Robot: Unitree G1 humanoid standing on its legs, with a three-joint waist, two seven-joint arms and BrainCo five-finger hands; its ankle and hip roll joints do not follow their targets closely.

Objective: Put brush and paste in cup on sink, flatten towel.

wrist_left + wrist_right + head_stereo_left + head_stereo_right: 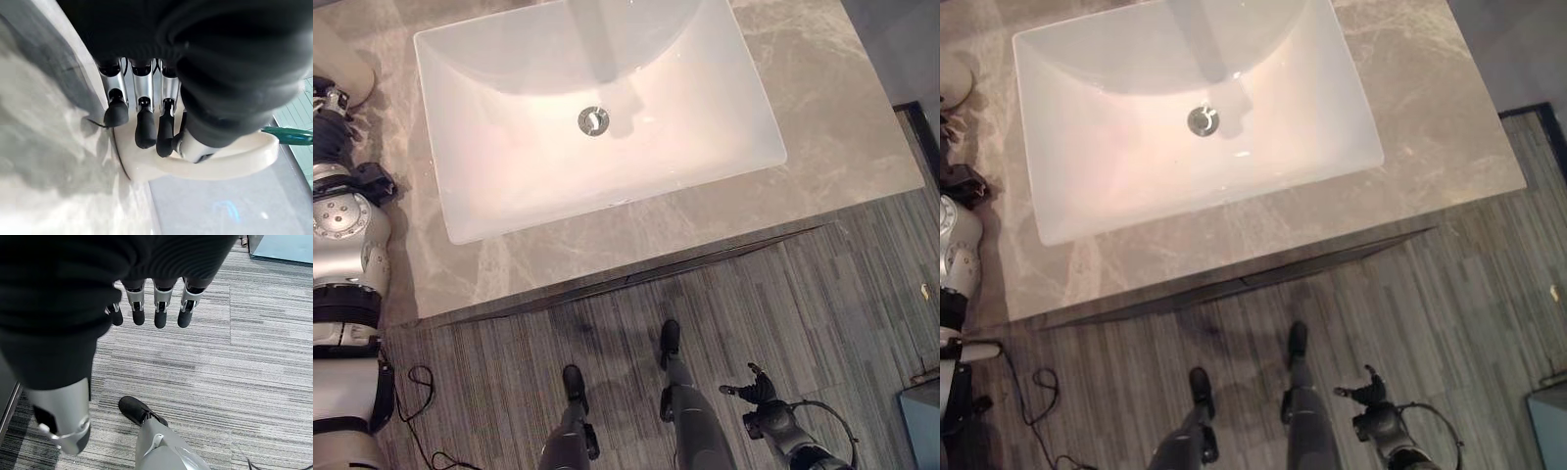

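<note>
Cream cup [220, 164] on marble desk [822, 127] left of sink [597, 127]; left hand [142, 122] fingers curled around cup's side, likely steadying; green brush [288, 135] just past rim; right hand [156, 308] relaxed, empty, low over carpet; paste, towel unseen

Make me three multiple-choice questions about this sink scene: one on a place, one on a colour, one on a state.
1. Where is the right hand?
A. Inside the basin
B. Low over the carpeted floor
C. Flat on the countertop

2. What colour is the sink basin?
A. White
B. Black
C. Green

3. What state is the right hand in?
A. Shut on a towel
B. Shut on a cup
C. Open

Answers:
1 B: the right hand hangs above the striped carpeted floor, in front of the countertop.
2 A: the sink basin is plain white against the grey marbled top.
3 C: its fingers hang straight, with nothing between them.
</note>
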